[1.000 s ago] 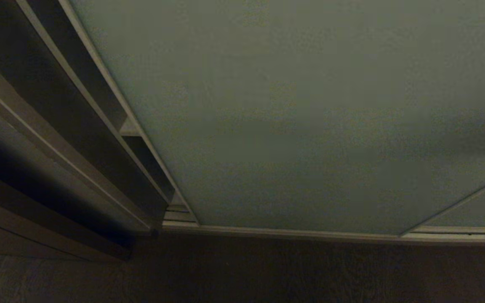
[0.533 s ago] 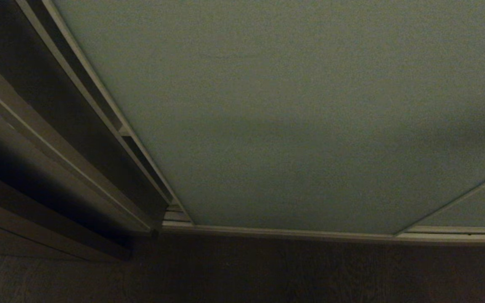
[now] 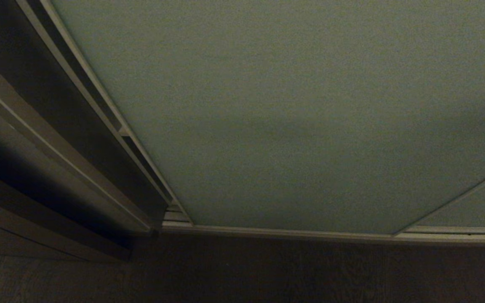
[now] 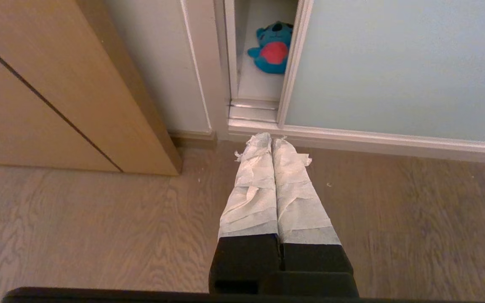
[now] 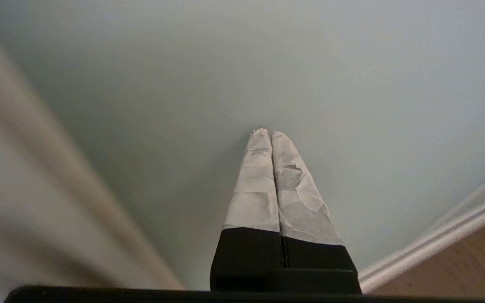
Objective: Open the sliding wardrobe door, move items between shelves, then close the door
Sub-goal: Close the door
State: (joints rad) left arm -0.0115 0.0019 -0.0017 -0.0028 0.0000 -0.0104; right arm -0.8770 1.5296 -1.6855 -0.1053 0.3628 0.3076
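On the left stand brown wooden panels (image 4: 36, 105) over the wood floor (image 4: 78, 227). Next to them a narrow gap shows a white shelf (image 4: 257, 84) with a blue bear toy (image 4: 273, 50) lying on it. The left gripper (image 4: 271, 136) points at the bottom rail (image 4: 373, 141) below this gap, its taped fingers pressed together and empty. To the right, the grey-green sliding door (image 3: 293, 118) covers nearly all the wardrobe. The right gripper (image 5: 270, 132) has its fingers together, tips close to the door panel; contact is not clear.

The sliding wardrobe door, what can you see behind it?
Past the sliding wardrobe door, a narrow gap shows a teal-blue bear on an off-white shelf. Everything else inside is covered.
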